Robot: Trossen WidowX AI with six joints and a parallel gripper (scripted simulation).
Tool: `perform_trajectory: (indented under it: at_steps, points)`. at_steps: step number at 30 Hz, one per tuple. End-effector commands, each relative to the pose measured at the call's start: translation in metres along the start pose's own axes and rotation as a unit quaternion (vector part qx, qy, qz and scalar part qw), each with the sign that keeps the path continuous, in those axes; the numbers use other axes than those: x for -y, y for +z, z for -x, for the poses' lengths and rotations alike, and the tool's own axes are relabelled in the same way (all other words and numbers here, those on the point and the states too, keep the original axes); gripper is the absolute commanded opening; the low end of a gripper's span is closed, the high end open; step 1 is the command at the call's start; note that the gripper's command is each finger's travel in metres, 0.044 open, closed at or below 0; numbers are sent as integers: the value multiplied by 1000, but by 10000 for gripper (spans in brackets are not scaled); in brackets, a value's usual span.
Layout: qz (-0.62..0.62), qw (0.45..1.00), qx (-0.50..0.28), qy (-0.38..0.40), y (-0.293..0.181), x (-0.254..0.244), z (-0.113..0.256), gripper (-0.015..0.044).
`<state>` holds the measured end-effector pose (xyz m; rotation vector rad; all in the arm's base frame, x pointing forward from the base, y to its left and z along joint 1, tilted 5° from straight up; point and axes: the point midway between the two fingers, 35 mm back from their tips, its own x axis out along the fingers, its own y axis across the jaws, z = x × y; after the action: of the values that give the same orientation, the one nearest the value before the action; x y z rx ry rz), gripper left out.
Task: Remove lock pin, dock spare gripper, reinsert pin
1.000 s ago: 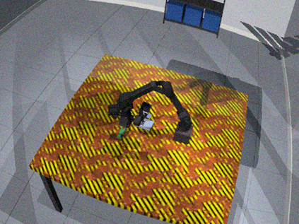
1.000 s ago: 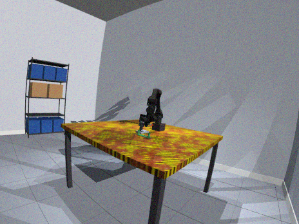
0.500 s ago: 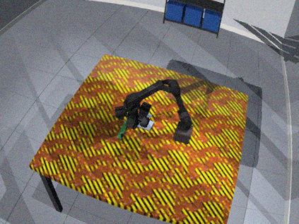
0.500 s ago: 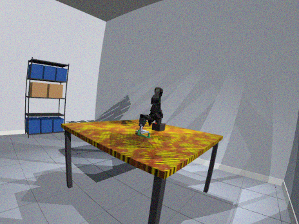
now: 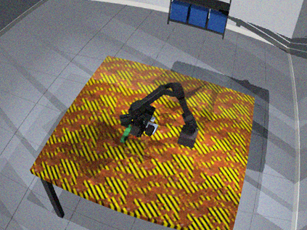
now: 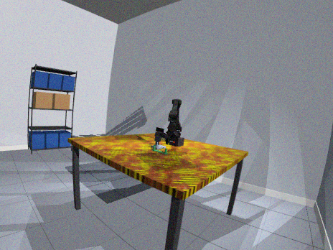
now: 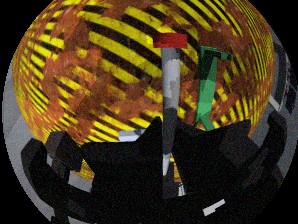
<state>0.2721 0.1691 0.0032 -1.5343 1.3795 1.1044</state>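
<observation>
My gripper is shut on the lock pin, a grey rod with a red head. The pin points out past the fingertips, red head outermost, and is held clear of the green holder. The green holder stands on the table beside the gripper, to the right of the pin in the wrist view. Pale parts show near the gripper, with a dark piece among them. The arm partly hides them, so socket and spare gripper cannot be told apart.
The arm's dark base stands on the striped yellow and rust table. The arm arches from it over the pale parts. A shelf with blue bins stands far off by the wall.
</observation>
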Motion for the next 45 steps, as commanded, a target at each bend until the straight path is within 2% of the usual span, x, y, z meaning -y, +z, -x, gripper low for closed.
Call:
perform_trajectory:
  at_steps: [1, 45]
  points:
    - [-1, 1000, 2, 0, 3, -2, -12, 0]
    - [1, 1000, 2, 10, -29, -1, -18, 0]
